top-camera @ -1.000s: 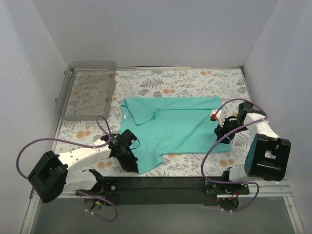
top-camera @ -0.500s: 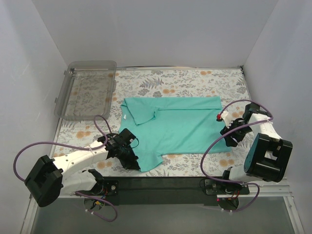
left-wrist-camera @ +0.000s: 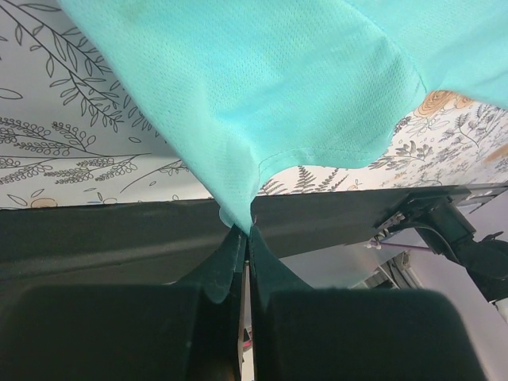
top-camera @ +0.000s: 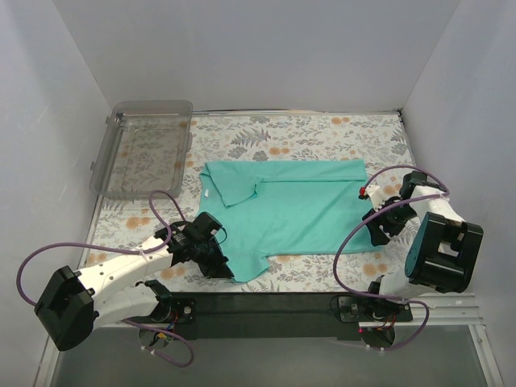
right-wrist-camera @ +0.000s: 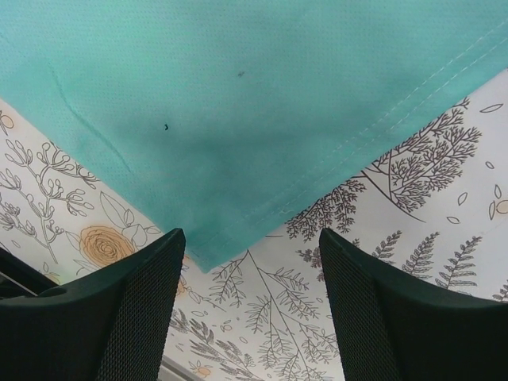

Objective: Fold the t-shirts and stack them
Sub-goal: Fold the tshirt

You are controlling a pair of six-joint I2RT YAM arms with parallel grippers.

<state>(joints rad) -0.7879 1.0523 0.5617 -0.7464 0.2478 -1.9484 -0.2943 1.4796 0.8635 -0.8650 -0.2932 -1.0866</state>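
Observation:
The teal t-shirt (top-camera: 286, 205) lies spread on the flowered table, collar to the left, hem to the right. My left gripper (top-camera: 219, 266) is shut on the tip of the near sleeve (left-wrist-camera: 238, 214), which hangs from the closed jaws in the left wrist view. The teal cloth (left-wrist-camera: 262, 87) fills the upper part of that view. My right gripper (top-camera: 373, 226) is open, with the near right hem corner (right-wrist-camera: 208, 258) of the t-shirt (right-wrist-camera: 238, 95) lying on the table just ahead of its fingers (right-wrist-camera: 143, 309), apart from them.
A transparent plastic tray (top-camera: 145, 147) stands at the back left. The black strip (top-camera: 266, 305) runs along the table's near edge, close under the left gripper. White walls enclose the table on three sides.
My left gripper has risen slightly with the near sleeve, still shut on it. My right gripper has moved right and settled by the near right hem corner.

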